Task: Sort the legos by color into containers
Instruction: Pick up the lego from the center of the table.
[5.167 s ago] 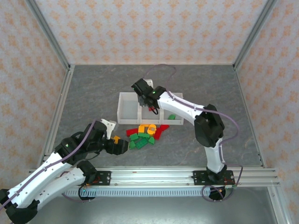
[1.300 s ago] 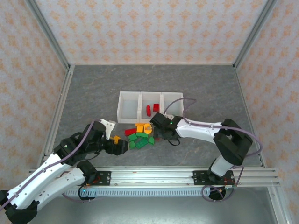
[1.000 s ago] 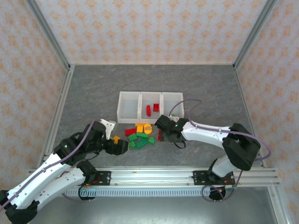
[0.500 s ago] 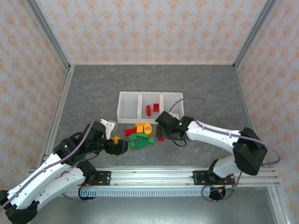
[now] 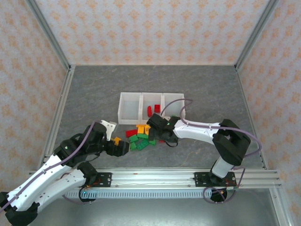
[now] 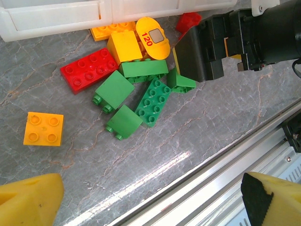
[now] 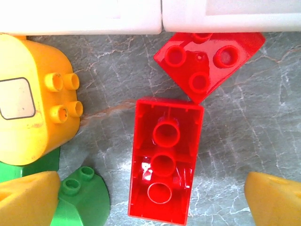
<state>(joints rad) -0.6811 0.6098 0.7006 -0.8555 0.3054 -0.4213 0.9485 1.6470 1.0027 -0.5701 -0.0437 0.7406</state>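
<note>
Overall, the sorting looks barely begun. From the top camera, the containers [image 5: 129,121] sit mid-bench. Their middle bin holds two red bricks [image 5: 157,108] and the left bin looks bare. The right bin is partly hidden behind the right arm [image 5: 202,129], so I cannot tell its contents. Most of the legos [image 5: 141,137] lie in a loose heap on the bench [image 5: 94,94] just in front of the containers, with green, red and orange-yellow mixed. The right jaws hang over the heap's right side, close to the containers' front wall. The left jaws wait at the heap's left side.

From the left wrist, the left jaws stand wide apart with nothing between them. Toward the containers lie several green bricks [image 6: 141,89], a red eight-stud brick [image 6: 89,69] and orange-yellow pieces by the containers' wall. One orange-yellow four-stud brick [image 6: 43,128] lies apart, to the left of the heap.

From the right wrist, the right jaws are likewise spread wide, gripping nothing. An upturned red brick [image 7: 164,165] lies on the bench between the fingertips [image 7: 28,200], just in front of the containers. It meets a second red piece [image 7: 207,59] that rests by the containers' wall. By this showing red has a start, while green and orange-yellow seem largely left to do.
</note>
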